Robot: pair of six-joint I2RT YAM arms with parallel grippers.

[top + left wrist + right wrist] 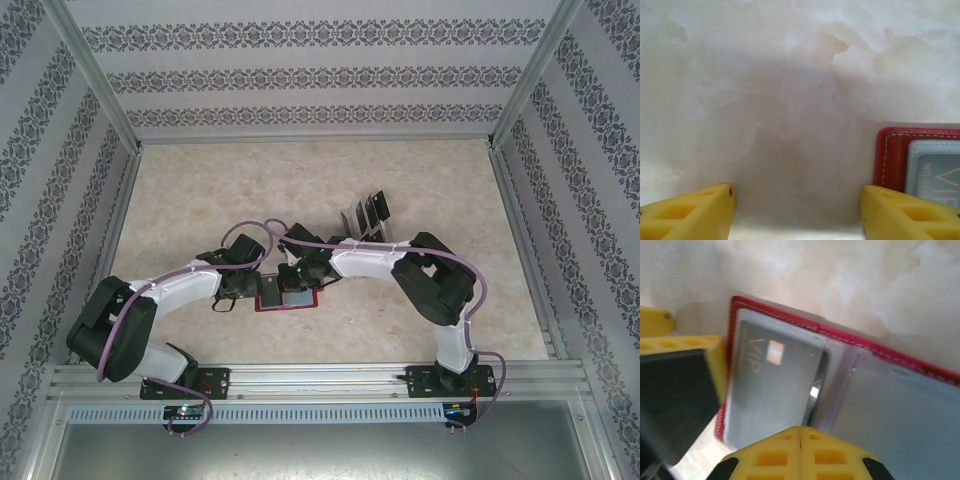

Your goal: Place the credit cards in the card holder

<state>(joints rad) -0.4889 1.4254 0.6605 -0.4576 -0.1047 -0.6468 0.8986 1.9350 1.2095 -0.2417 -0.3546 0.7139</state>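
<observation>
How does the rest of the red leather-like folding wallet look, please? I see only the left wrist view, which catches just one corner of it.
Observer: In the right wrist view the red leather-like folding wallet lies open, and a dark grey rectangular card marked VIP sits under the clear pocket of one half.
Operator: Thank you. How does the right pincer stand?
Observer: The right pincer hangs close over the wallet with its yellow pads pressed together. It pinches nothing.
Operator: And where are the other cards?
Observer: The top view shows more dark cards standing in a clear plastic slotted rack, apart from the wallet.
</observation>
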